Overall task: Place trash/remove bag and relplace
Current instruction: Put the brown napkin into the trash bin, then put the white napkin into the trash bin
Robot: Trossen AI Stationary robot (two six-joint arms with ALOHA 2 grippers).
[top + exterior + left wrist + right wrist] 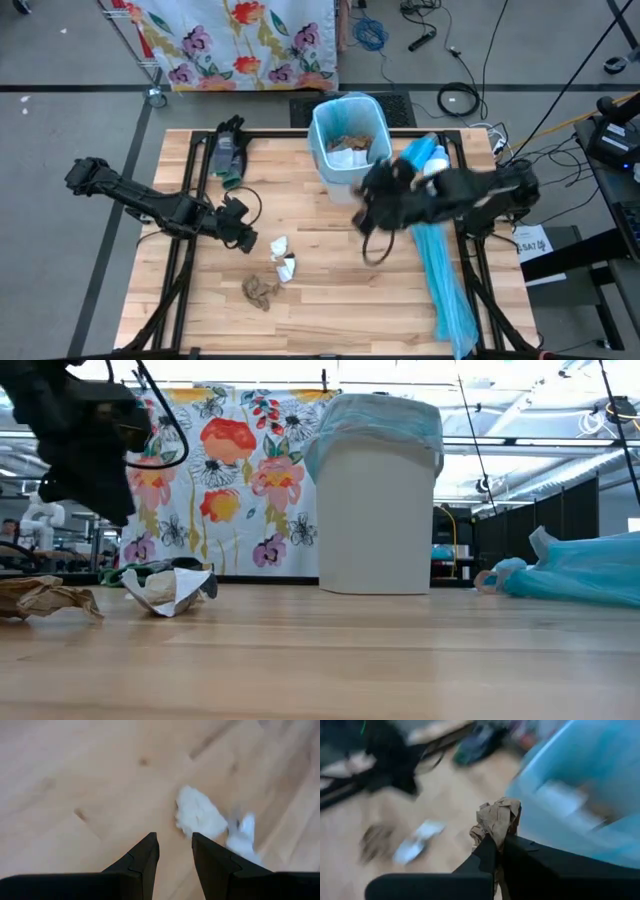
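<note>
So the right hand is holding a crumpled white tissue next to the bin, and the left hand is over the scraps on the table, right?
Not quite. The right hand is shut on a crumpled scrap of brown paper, not white tissue; the right wrist view shows it. The rest holds: it is beside the bin, and the left hand is over the white scraps on the table.

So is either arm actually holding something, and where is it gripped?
The right gripper pinches a crumpled brown paper scrap by its lower edge. The left gripper holds nothing.
</note>
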